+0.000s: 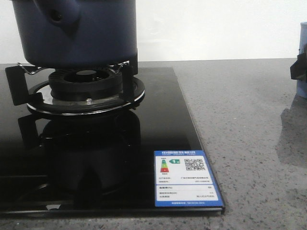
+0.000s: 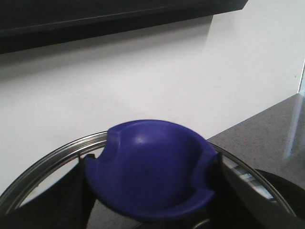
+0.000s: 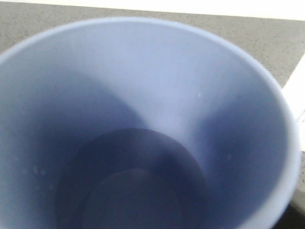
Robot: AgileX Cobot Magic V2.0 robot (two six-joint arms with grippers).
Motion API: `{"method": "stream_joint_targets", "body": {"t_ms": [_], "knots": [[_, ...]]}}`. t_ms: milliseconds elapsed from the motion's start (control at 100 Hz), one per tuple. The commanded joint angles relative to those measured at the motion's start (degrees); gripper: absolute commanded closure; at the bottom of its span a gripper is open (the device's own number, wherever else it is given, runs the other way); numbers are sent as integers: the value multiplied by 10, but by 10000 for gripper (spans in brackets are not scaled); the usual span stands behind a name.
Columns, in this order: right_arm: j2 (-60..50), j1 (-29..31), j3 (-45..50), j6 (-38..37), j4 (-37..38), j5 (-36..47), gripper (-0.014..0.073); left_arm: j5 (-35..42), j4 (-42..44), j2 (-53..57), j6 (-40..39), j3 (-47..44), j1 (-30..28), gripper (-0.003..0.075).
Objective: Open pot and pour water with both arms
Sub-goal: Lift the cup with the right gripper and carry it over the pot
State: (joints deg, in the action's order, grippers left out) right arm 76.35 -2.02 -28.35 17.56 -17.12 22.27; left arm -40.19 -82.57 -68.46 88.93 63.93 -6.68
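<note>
The dark navy pot [image 1: 72, 28] stands on the gas burner [image 1: 86, 86] at the far left, its stubby handle [image 1: 57, 17] facing me and its top cut off by the view. My left gripper [image 2: 150, 188] is shut on the blue knob [image 2: 152, 162] of a glass lid with a steel rim [image 2: 52, 155], held tilted in front of the white wall. A pale blue cup [image 3: 157, 95] fills the right wrist view and hides the fingers. At the front view's right edge, a dark part of the right gripper [image 1: 298, 69] clasps the cup [image 1: 302, 88].
The black glass hob [image 1: 158, 124] carries a blue and white energy label [image 1: 186, 178] at its front right corner. Grey speckled countertop [image 1: 240, 105] runs from the hob to the cup. A white wall closes the back.
</note>
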Motion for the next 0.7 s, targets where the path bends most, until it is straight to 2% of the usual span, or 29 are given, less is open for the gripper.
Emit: {"method": "stream_joint_targets", "body": {"t_ms": [0,120,340,690], "knots": [[-11,3,-17,5,0,46,-24,2,-43,18,-4,24,-2,381],[-11,3,-17,5,0,46,13,2,-43,18,-4,24,-2,381],[-11,3,-17,5,0,46,207,2,-43,18,-4,24,-2,381],[-28,3,-22,5,1,21,222,2,-43,18,-4,24,-2,381]]}}
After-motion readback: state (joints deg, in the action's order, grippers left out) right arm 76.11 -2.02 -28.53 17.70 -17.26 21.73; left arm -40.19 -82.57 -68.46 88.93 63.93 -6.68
